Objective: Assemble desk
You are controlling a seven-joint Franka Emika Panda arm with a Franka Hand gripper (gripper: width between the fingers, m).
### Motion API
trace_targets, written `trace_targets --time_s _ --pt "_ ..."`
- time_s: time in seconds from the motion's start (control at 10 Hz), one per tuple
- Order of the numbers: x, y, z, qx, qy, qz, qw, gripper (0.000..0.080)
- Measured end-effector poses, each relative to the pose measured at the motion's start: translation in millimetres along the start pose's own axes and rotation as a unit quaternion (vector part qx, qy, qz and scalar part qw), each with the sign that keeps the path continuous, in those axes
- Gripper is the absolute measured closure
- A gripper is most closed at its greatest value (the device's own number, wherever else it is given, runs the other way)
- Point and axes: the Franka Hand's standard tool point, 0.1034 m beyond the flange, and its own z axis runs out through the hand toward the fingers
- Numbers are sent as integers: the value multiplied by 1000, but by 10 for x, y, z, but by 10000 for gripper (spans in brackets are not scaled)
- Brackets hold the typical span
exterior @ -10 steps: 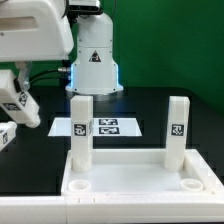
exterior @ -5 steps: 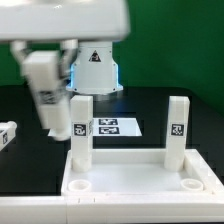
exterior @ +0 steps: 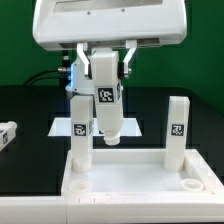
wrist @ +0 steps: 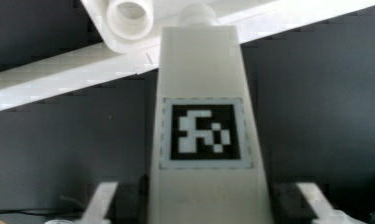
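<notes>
Exterior view, arm pose: the arm (exterior: 108, 22) fills the top of the frame and points its wrist down at a slant over the middle of the scene.
Tool: the tool (exterior: 106, 68) is closed on the held leg (exterior: 107, 100), one finger on each side of the leg's upper part.
Held leg: upright, its tag facing the camera. The lower end hangs clear of the table, just beside the left standing leg (exterior: 80, 125) as seen from this camera.
Wrist view: the fingers (wrist: 104, 200) flank the same leg (wrist: 205, 90), which runs lengthwise away from the camera with its tag in the middle.
Tabletop: the tabletop (exterior: 130, 189) lies rim-up at the front of the table.
In the tabletop: the left standing leg and the right standing leg (exterior: 178, 130) stand upright in the two back corners. The two front sockets (exterior: 78, 186) show as round holes.
Loose leg: one more leg (exterior: 5, 136) lies at the exterior view's left edge, well apart from the tabletop.
Table: the table (exterior: 35, 115) is black. The marker board (exterior: 130, 126) lies flat on it behind the tabletop.
Room: a green wall (exterior: 200, 45) sits behind, and the white robot base (exterior: 78, 62) is partly hidden by the tool.
</notes>
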Motion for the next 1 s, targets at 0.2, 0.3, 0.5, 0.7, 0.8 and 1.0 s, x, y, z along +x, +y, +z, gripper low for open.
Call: trace_targets --time_s 0.2,0.3,0.5,0.7,0.8,1.0 --pt "-10 -37 4 1 0 -7 1000 512" --pt "-66 -279 5 9 5 -45 999 512" --pt "-226 -694 19 21 -1 -94 995 512" --pt "-212 -652 21 19 0 -91 996 512" --pt "-217 -661 21 20 -1 -91 996 512" --pt "-230 -673 32 20 -1 -93 995 512"
